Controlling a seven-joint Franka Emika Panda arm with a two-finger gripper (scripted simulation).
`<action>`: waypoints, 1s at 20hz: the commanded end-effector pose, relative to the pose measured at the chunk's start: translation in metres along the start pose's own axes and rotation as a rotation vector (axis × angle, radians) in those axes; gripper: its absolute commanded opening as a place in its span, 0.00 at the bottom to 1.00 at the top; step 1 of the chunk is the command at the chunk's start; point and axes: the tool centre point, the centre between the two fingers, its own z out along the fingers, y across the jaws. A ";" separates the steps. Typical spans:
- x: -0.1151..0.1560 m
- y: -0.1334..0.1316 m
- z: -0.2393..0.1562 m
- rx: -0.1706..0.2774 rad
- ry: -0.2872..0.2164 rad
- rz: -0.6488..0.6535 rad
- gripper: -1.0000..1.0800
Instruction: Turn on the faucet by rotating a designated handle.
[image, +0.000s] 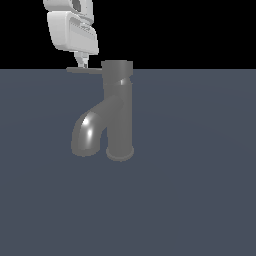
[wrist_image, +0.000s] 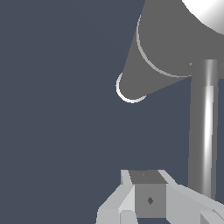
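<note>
1. One arm works here, and its pincer (image: 83, 64) hangs just above the handle (image: 85, 71), the thin rod jutting from the top cap of the faucet (image: 119, 110) toward the exterior view's left. The faucet stands upright on the bench (image: 200, 175), its thick spout (image: 89, 132) curving down on the same side as the rod.
2. Whether the fingertips touch the rod I cannot tell; they look very close or just meeting it near mid-length.
3. How far the pincer is open cannot be read either: the exterior view shows only a narrow tip, and the wrist view shows the finger bases (wrist_image: 148, 197) with the handle (wrist_image: 203, 127) running beside them, not between them. It appears to hold nothing.
4. To do this step well, I judge the fingers should come down beside the rod, near its free end for leverage, then push sideways.
5. Follow an arc centred on the cap so the contact does not slide off the tip.
6. Stay clear of the spout below.
</note>
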 end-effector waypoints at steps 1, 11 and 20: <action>-0.003 -0.002 0.004 0.005 0.007 0.024 0.00; -0.007 -0.004 0.007 0.009 0.014 0.043 0.00; -0.006 0.019 0.008 0.009 0.014 0.043 0.00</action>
